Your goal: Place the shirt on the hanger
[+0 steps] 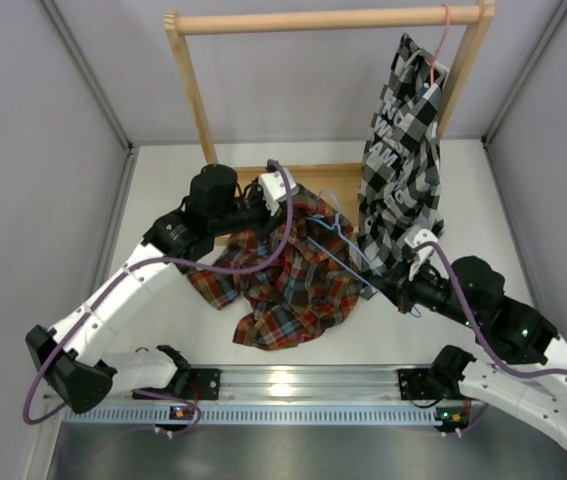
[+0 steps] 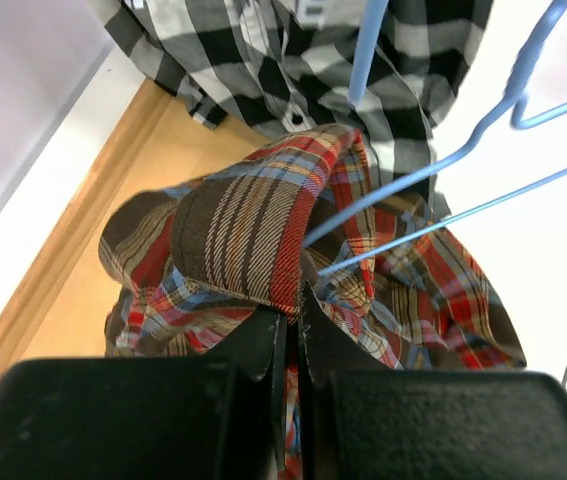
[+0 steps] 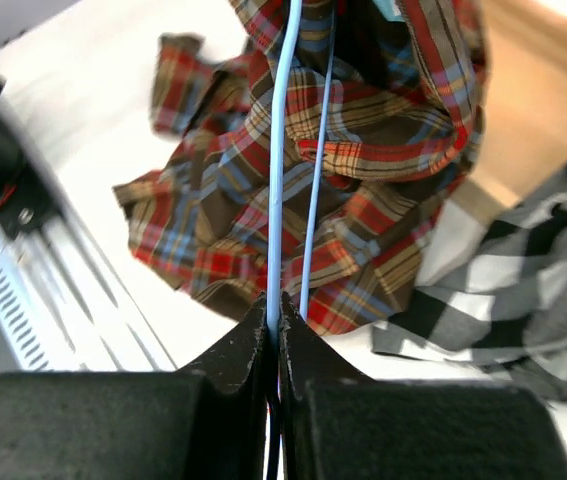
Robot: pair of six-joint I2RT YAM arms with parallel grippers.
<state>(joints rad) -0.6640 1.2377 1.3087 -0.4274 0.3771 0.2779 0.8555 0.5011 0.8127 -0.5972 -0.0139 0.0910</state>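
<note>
The plaid shirt (image 1: 288, 275) in red, brown and blue checks lies bunched on the table, its upper part lifted. My left gripper (image 1: 281, 192) is shut on a fold of the shirt (image 2: 253, 240) near its collar. My right gripper (image 1: 391, 283) is shut on one end of the light-blue hanger (image 1: 338, 255), whose thin bars run up into the shirt (image 3: 353, 200). In the right wrist view the hanger bar (image 3: 281, 180) sits clamped between the jaws. In the left wrist view the hanger's bars (image 2: 433, 200) enter the shirt's opening.
A wooden rack (image 1: 328, 20) stands at the back on its base board (image 1: 333, 178). A black-and-white checked shirt (image 1: 403, 140) hangs from it on a pink-red hanger (image 1: 443, 35). The aluminium rail (image 1: 303, 385) runs along the near edge.
</note>
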